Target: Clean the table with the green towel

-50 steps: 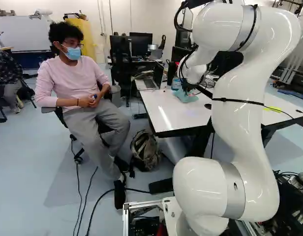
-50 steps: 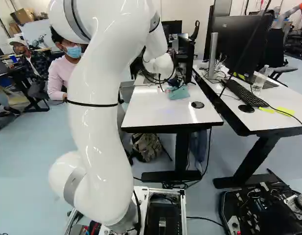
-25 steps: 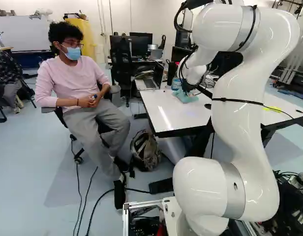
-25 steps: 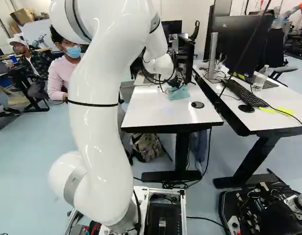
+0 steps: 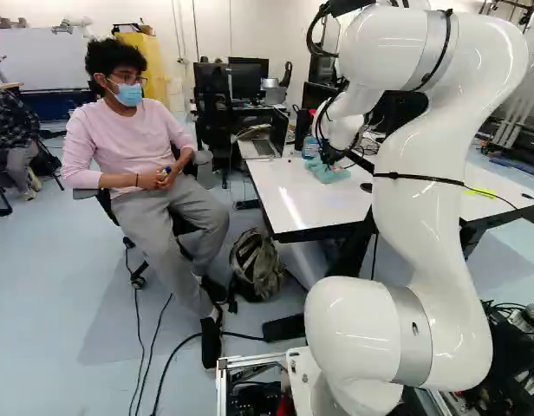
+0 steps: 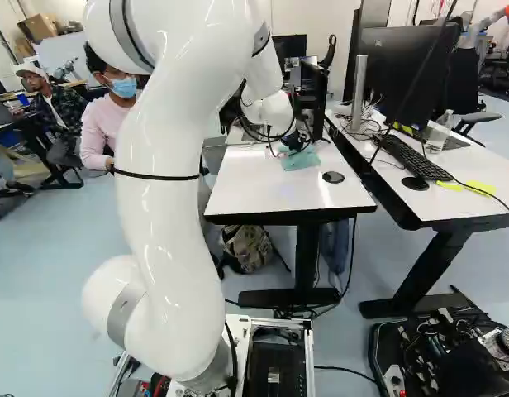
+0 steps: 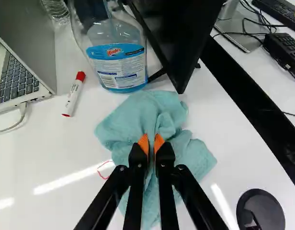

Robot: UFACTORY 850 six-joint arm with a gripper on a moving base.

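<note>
We hold green towel [image 7: 138, 115] by a bunched fold, gripper [image 7: 151, 140] fingers pinching it, prob. so loose cloth can wipe red mark [image 7: 99, 171] beside towel.

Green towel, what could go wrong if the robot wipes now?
The blue-labelled bottle stands by the towel, so a stroke that way might tip it. The gripper pinches only the towel's middle, so its loose edges could bunch. The red mark lies beside the towel and may be missed.

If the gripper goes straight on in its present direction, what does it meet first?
The gripper pinches the green towel; straight on, it would likely press into the towel's folds first, then the table. The gap is unclear.
</note>
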